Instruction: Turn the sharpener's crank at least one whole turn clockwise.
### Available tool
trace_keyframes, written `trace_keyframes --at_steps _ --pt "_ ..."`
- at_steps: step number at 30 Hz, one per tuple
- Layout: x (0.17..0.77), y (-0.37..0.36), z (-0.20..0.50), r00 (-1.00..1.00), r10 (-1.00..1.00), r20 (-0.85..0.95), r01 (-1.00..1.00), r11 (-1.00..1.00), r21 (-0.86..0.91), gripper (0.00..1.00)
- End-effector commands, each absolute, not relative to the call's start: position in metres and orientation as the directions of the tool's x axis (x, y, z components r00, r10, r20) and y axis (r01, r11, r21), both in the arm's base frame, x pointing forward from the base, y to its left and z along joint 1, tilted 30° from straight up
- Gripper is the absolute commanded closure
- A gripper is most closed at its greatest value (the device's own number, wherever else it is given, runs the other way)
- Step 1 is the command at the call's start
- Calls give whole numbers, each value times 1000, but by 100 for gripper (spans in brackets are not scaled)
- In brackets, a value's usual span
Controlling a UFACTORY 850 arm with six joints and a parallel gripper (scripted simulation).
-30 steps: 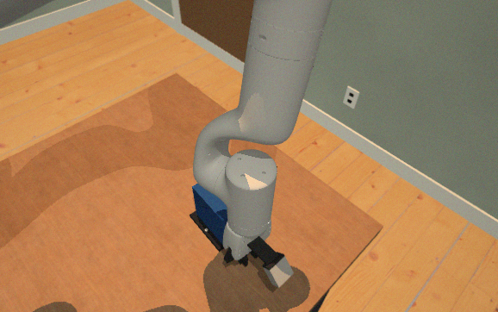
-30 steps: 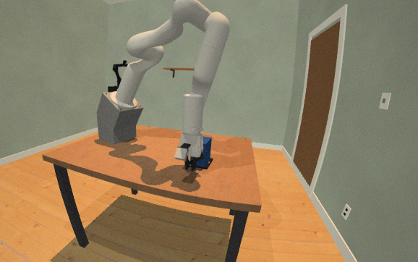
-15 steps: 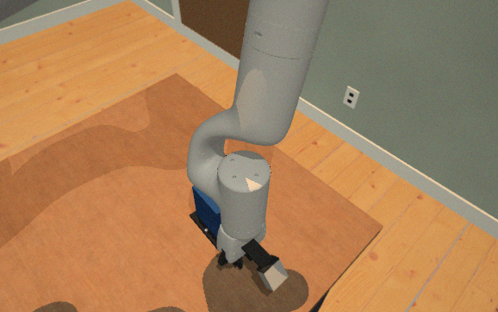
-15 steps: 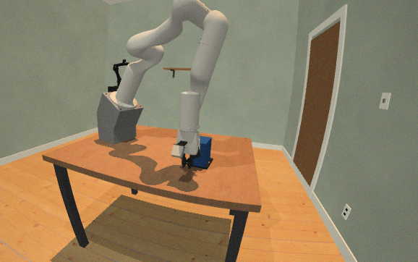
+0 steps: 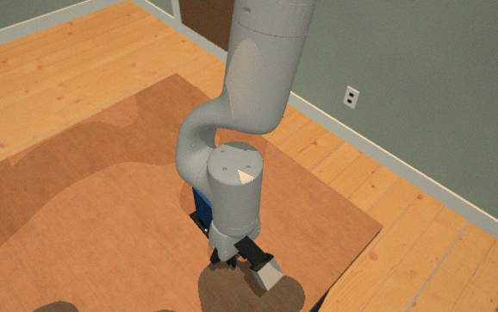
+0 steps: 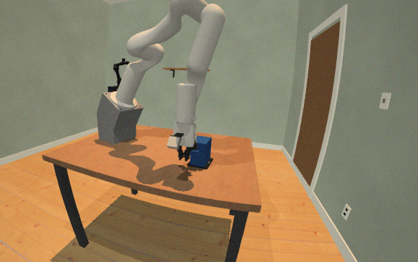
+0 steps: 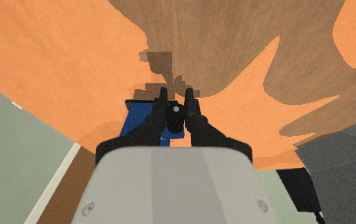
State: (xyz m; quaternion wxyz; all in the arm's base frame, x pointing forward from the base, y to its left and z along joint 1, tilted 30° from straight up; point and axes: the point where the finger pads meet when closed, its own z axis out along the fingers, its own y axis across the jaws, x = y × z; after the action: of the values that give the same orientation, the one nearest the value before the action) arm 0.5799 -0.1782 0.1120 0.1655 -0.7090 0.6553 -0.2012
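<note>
The blue pencil sharpener (image 6: 202,150) (image 5: 201,206) (image 7: 141,119) stands on a black base near the middle of the wooden table (image 6: 231,181) (image 5: 108,241) (image 7: 60,60). My gripper (image 7: 176,96) (image 6: 184,155) (image 5: 224,258) points straight down, close beside the sharpener's crank end. In the wrist view its two black fingers are shut on the dark crank knob (image 7: 174,119), which shows a small pale dot on its end. The fingertips hang a little above the table. In the top view the arm hides the crank and most of the sharpener.
The arm's grey pedestal (image 6: 116,119) (image 7: 330,165) stands at the table's far left corner. The table's front edge (image 6: 155,188) is well away from the gripper. A door (image 6: 318,101) and walls are well away.
</note>
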Motion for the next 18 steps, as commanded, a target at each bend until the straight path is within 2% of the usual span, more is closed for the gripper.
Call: trace_keyframes --at_steps 1,18 --pt "577 -178 118 60 -996 68 -862 -86 -500 100" --pt "573 -178 133 60 -996 68 -862 -86 -500 100"
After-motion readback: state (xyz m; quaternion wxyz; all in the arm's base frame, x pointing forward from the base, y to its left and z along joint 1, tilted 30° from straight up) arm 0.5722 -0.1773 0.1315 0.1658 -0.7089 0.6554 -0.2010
